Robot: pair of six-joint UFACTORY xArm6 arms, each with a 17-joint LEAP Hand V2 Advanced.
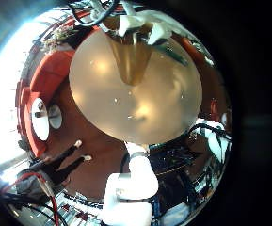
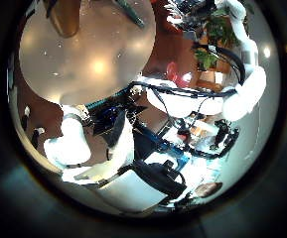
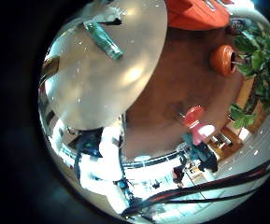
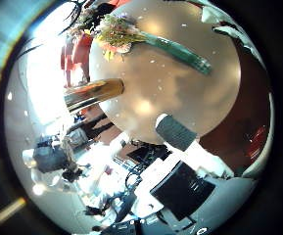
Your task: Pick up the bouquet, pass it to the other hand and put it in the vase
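Note:
The bouquet (image 4: 141,39) lies flat on the round table (image 4: 180,93), flower heads at one end and its wrapped stems (image 4: 185,56) toward the table's middle. Its stems (image 3: 105,39) also show in the right little finger side view. The vase (image 4: 92,93), a shiny tapered vessel, stands on the table a short way from the flowers. It is closer to my left palm than the bouquet. My right hand (image 4: 175,132) hovers above the table, relaxed and holding nothing. My left hand (image 2: 133,178) hangs over the vase side, also holding nothing.
The table's glossy top (image 1: 136,104) carries only the vase and bouquet. Chairs (image 1: 46,71) and potted plants (image 3: 256,51) stand on the floor around it. A white arm (image 2: 232,84) shows at the table's near edge.

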